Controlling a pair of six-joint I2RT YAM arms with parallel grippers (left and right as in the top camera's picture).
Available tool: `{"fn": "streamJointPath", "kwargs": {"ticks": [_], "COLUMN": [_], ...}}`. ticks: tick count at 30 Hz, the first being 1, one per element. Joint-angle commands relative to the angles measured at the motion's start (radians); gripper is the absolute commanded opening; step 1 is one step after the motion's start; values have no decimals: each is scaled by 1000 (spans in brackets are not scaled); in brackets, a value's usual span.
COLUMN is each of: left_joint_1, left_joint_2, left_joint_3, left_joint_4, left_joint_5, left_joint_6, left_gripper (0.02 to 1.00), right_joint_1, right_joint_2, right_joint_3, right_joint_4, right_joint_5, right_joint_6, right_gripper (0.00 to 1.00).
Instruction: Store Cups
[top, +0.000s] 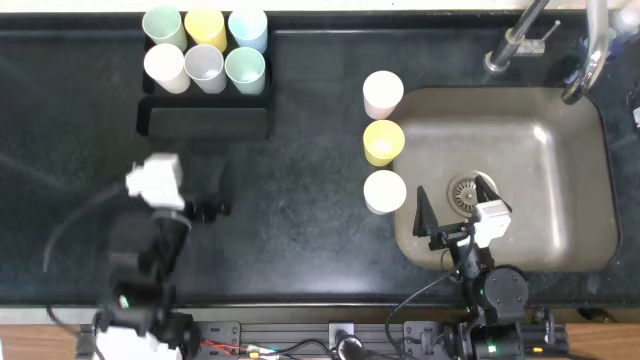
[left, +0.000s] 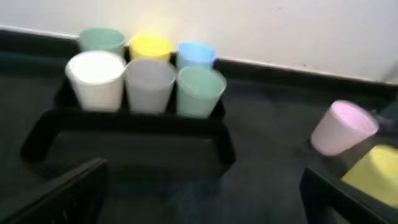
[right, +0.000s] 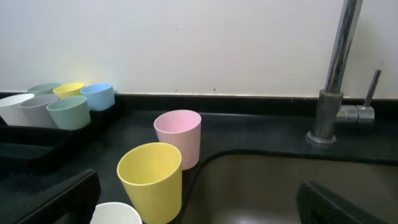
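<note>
With the left pincer (left: 199, 208) and right pincer (top: 430, 222) both released, I'd grab the white cup (top: 384, 191), lowest of three mid-frame beside the sink (top: 540, 150), straight down over its rim, then carry it to the empty front row of the rack (top: 205, 122) at upper left.

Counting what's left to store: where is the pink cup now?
In the top view the pink cup stands upright on the counter at the left edge of the sink, with the yellow cup next to it.
</note>
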Motion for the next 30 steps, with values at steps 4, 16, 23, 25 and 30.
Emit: {"fn": "streamJointPath", "kwargs": {"ticks": [4, 16, 23, 25, 30], "left_joint_1": [-132, -452, -529, -529, -519], "left_joint_2": [470, 1125, 1399, 1457, 1576], "left_joint_3": [642, 1403, 1613, 1647, 1706], "left_joint_4": [-299, -692, -792, -791, -785], "left_joint_5": [50, -100, -135, -135, -142], "left_joint_6": [-21, -267, -397, -428, -452], "left_gripper": [1000, 1000, 1000, 1000, 965], "right_joint_1": [6, 6, 6, 6, 6], "right_joint_2": [-11, -11, -11, -11, -11], "right_joint_3": [-13, -13, -13, -13, -13], "right_joint_4": [4, 4, 4, 4, 4], "right_joint_5": [8, 8, 8, 8, 8], "right_joint_6": [4, 4, 4, 4, 4], "right_gripper": [996, 996, 998, 996, 996]}}
